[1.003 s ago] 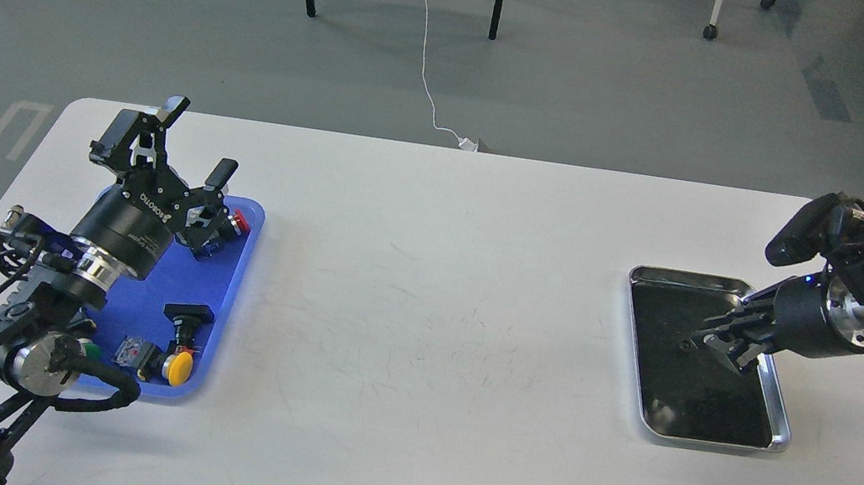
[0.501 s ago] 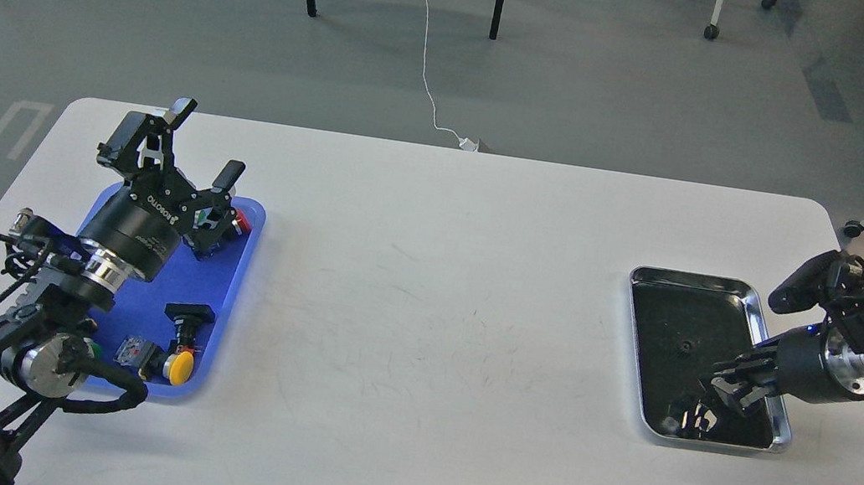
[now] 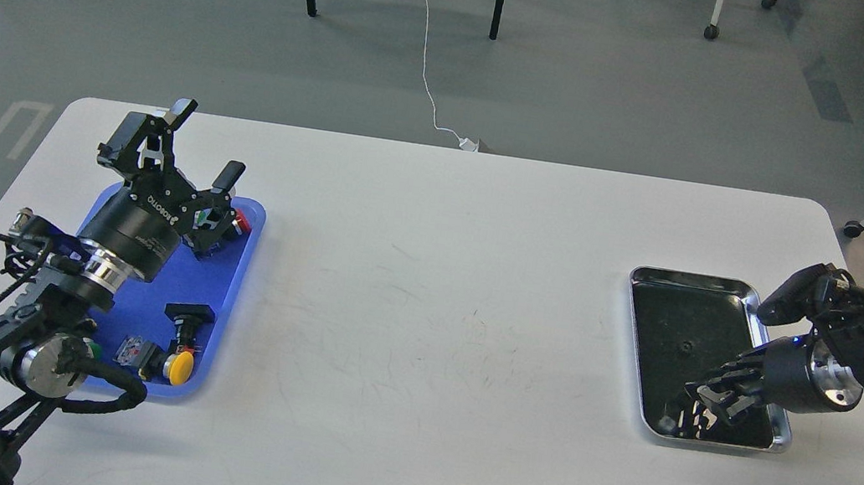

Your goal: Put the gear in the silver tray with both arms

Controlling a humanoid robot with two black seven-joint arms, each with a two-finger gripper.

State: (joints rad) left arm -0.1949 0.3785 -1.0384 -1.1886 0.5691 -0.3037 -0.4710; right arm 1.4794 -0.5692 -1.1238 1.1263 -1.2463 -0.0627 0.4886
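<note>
- The silver tray [image 3: 755,309] lies flat on the right part of the white counter [image 3: 421,317], its long side running away from the viewer, its raised rim bright and its floor dark and mirror-like.
- A small dark round mark [image 3: 686,345] shows near the middle of the tray floor; whether this is the gear, I cannot tell.
- At the near end of the tray floor sits a dark jumble [image 3: 680,417] which may be a reflection of the arm above it or a small part; the view is too dark to say.
- The right gripper [image 3: 703,392] reaches in from the right edge and hangs over the near right part of the tray, pointing left and down toward the floor.
- Its jaws are dark against the dark floor, so I cannot tell whether they are apart, closed, or holding anything.
- Well apart, on the left part of the counter, lies a blue tray [image 3: 242,267] with rounded corners.
- In the blue tray are a yellow push button [image 3: 179,367] near the front, a black block [image 3: 187,316] just behind it, a small grey part [image 3: 132,351] beside the yellow one, and a red button [image 3: 239,224] at the far end.
- The left gripper [image 3: 202,144] is held above the far end of the blue tray, pointing up and away.
- Its jaws stand wide apart with nothing between them.
- A white cable [image 3: 426,64] trails across the grey floor beyond the counter.
</note>
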